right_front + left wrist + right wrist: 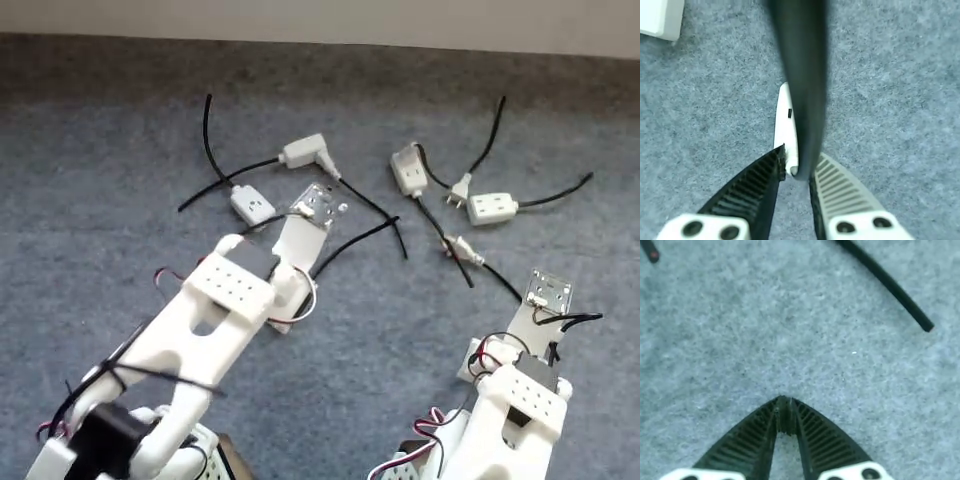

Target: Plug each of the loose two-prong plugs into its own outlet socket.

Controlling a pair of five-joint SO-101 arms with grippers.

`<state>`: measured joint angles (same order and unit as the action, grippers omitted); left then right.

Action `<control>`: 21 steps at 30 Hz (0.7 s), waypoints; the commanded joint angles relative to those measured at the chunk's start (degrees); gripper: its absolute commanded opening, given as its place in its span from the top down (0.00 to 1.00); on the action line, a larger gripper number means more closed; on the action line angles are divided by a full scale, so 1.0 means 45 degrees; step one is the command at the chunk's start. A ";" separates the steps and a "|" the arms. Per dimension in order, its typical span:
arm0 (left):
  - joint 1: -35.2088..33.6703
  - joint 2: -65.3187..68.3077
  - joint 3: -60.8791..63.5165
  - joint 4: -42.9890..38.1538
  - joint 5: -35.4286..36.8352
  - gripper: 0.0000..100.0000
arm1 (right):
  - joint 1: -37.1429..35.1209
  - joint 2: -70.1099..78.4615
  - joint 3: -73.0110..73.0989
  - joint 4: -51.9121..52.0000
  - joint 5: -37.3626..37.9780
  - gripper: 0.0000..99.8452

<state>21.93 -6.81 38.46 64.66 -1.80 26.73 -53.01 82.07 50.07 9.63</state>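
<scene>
My left gripper [797, 167] is shut on a thin white plug [786, 125], and the plug's black cord [800, 65] runs up close past the camera. In the high view the left gripper [318, 204] hovers just right of a small white outlet socket [252, 205]. Over bare carpet at the right, my right gripper [785, 417] is shut with nothing between its fingers; it appears again in the high view [548, 290]. Farther back lie a white socket [408, 170], a wider socket [492, 208], and two loose plugs [460, 190] [462, 248].
A white angled plug body [305, 152] lies behind the left gripper, its black cord [375, 212] crossing toward the middle. A cord end [925, 326] lies on the grey carpet [120, 190] ahead of the right gripper. A white block's corner [660, 17] sits nearby.
</scene>
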 commanded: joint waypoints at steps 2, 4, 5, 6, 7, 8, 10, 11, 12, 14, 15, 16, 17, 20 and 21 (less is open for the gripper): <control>-0.0479 0.3819 -0.2647 0.2032 -0.0195 0.96 | 0.0010 -0.0186 0.0010 -0.0166 0.0020 0.99; -0.0479 0.4952 -0.3487 0.2403 -0.0176 0.96 | 0.0010 -0.0186 0.0010 -0.0166 0.0020 0.99; -0.0479 0.5265 -0.3819 0.2559 -0.0156 0.96 | 0.0010 -0.0186 0.0010 -0.0166 0.0020 0.99; -0.0479 0.5363 -0.4015 0.2676 -0.0156 0.96 | 0.0010 -0.0186 0.0010 -0.0166 0.0020 0.99; -0.0479 0.5363 -0.4054 0.2716 -0.0156 0.96 | 0.0010 -0.0186 0.0010 -0.0166 0.0020 0.99; -0.0479 0.5363 -0.4054 0.2696 -0.0137 0.96 | 0.0010 -0.0186 0.0010 -0.0166 0.0020 0.99; -0.0479 0.5363 -0.3995 0.2696 -0.0137 0.97 | 0.0010 -0.0186 0.0010 -0.0166 0.0020 0.99; -0.0479 0.5343 -0.3897 0.2696 -0.0117 0.97 | 0.0010 -0.0186 0.0010 -0.0166 0.0020 0.99; -0.0479 0.5284 -0.3800 0.2696 0.0039 0.97 | 0.0010 -0.0186 0.0010 -0.0166 0.0020 0.99; -0.0498 0.4933 -0.3370 0.2696 0.0547 0.97 | 0.0010 -0.0186 0.0010 -0.0166 0.0020 0.99; -0.0498 0.4659 -0.3096 0.2657 0.0586 0.97 | 0.0010 -0.0186 0.0010 -0.0166 0.0020 0.99; -0.0479 0.4386 -0.2784 0.2481 0.0645 0.97 | 0.0010 -0.0186 0.0010 -0.0166 0.0020 0.99; -0.0440 0.4093 -0.2393 0.2286 0.0645 0.97 | 0.0010 -0.0186 0.0010 -0.0166 0.0020 0.99; -0.0479 0.3468 -0.1514 0.1993 0.0664 0.97 | 0.0010 -0.0186 0.0010 -0.0166 0.0020 0.99; -0.0498 0.3370 -0.1397 0.1993 0.0664 0.97 | 0.0010 -0.0186 0.0010 -0.0166 0.0020 0.99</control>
<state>21.41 8.13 26.68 74.33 0.84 26.73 -53.01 82.07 50.07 9.63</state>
